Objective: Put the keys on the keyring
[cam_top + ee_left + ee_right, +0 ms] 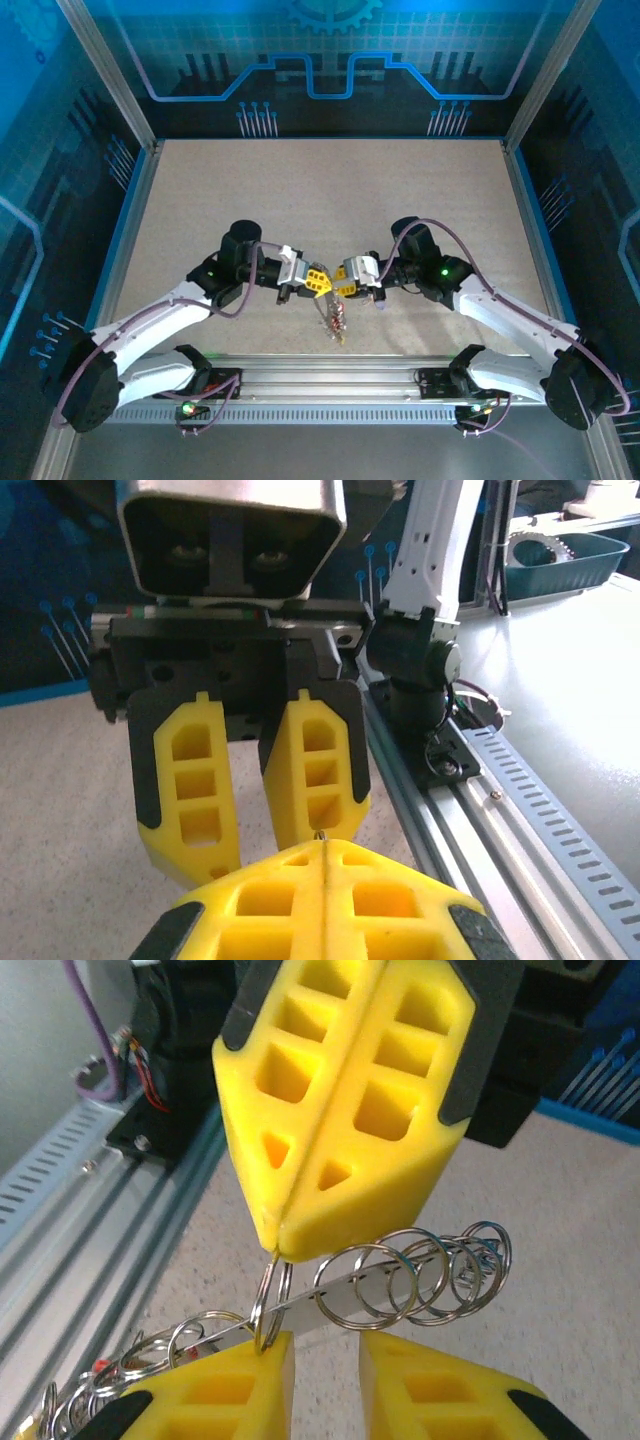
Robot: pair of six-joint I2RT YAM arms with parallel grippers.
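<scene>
Shiny metal keyring [400, 1285], matt yellow plastic fingers [400, 1195]

Left fingers [316, 279] and right fingers [346, 284] meeting, keys [334, 320] dangling below

Speckled beige tabletop [330, 190], aluminium rail [330, 385] along near edge

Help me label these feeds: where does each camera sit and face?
Top external: overhead behind left arm and right arm, looking down on the table.
Left wrist: on its arm, facing the right tool; own shut fingers below.
Right wrist: likewise, facing the left tool, shut on a ring; own fingers below.
Wrist views share both tools.
</scene>
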